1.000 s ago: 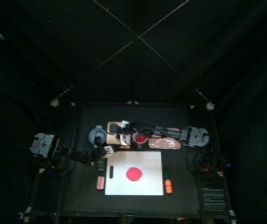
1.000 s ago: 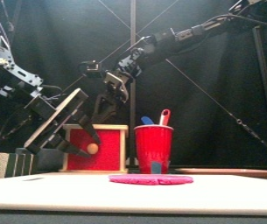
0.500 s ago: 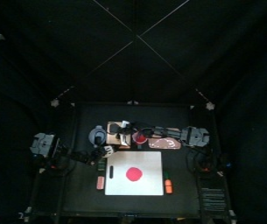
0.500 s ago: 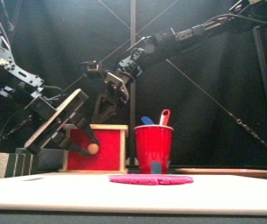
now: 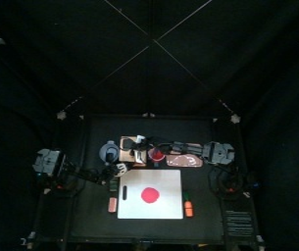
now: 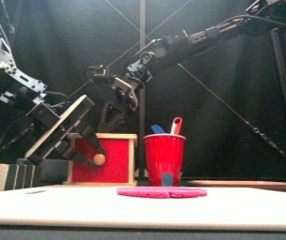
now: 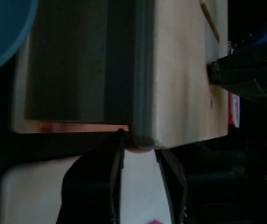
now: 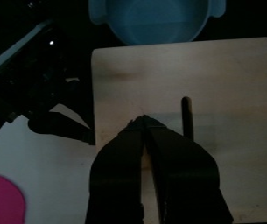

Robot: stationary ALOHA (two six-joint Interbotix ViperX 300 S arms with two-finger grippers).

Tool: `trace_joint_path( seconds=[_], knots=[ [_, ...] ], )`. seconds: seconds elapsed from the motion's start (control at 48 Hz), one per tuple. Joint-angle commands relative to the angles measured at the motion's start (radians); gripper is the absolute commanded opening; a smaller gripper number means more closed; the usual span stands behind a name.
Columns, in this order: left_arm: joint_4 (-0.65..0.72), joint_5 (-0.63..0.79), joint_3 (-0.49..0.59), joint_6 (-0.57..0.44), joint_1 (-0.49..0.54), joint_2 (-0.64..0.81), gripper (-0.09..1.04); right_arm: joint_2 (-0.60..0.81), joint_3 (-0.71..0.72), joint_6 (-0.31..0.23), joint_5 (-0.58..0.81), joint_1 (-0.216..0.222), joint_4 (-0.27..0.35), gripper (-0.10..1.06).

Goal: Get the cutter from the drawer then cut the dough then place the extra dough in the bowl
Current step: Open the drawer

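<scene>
The pale wooden box [image 6: 104, 157] with its red drawer front stands at the back left, behind the white cutting board [image 5: 173, 180]. A flat red dough disc [image 5: 149, 193] lies on the board's middle. My left gripper [image 7: 138, 140] is shut on the drawer's small pale knob [image 6: 98, 159]. My right gripper [image 8: 147, 122] reaches over from the right, shut, its tips resting on the box's top [image 8: 229, 96]. The blue-grey bowl [image 8: 153, 17] sits just left of the box. No cutter shows in any view.
A red cup [image 6: 164, 157] holding a blue and a red toy knife stands right of the box. Two small orange toys [image 5: 111, 205] [image 5: 188, 208] lie on the table at either side of the board.
</scene>
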State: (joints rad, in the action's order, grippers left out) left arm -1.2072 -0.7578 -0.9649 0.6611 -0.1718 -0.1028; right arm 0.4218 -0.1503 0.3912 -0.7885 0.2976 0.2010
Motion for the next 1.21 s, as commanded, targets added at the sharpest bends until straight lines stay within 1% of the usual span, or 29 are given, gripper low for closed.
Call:
trace_joint_path(
  seconds=[0.021, 0.854, 1.208],
  knots=[
    [-0.003, 0.002, -0.003, -0.002, -0.025, 0.021, 0.6, -0.011, 0.008, 0.0, -0.018, 0.0, -0.005, 0.03],
    [-0.02, 0.003, 0.0, -0.002, -0.106, 0.066, 0.6, -0.008, 0.005, 0.0, -0.02, 0.003, -0.003, 0.03],
    [-0.038, 0.035, -0.012, -0.002, -0.138, 0.086, 0.6, -0.008, 0.002, 0.0, -0.021, 0.003, -0.003, 0.03]
  ],
)
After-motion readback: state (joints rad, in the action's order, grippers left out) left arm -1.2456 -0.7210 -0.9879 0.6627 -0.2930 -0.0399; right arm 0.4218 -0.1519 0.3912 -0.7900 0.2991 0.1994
